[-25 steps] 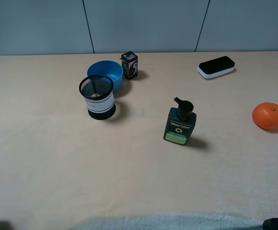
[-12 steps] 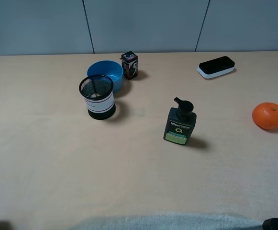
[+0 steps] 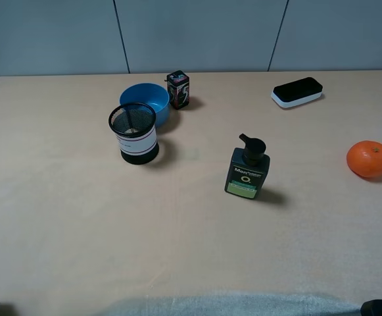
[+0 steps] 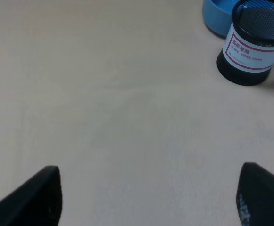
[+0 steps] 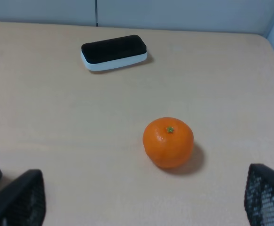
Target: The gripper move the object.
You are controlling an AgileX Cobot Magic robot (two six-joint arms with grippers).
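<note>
The black wire-mesh pen cup [image 3: 133,133] with a white band stands upright on the table, left of centre, just in front of a blue bowl [image 3: 146,102]. It also shows in the left wrist view [image 4: 253,44], far from the fingers. My left gripper [image 4: 148,197] is open and empty, with both black fingertips [image 4: 37,195] wide apart over bare table. My right gripper [image 5: 141,202] is open and empty, its fingertips [image 5: 19,197] wide apart near an orange [image 5: 168,142]. In the exterior view only small dark parts of the arms show at the bottom corners.
A dark pump bottle [image 3: 247,168] stands near the middle. A small dark box [image 3: 178,89] sits beside the bowl. A black-and-white eraser [image 3: 297,91] lies at the back right, and the orange [image 3: 369,158] at the right edge.
</note>
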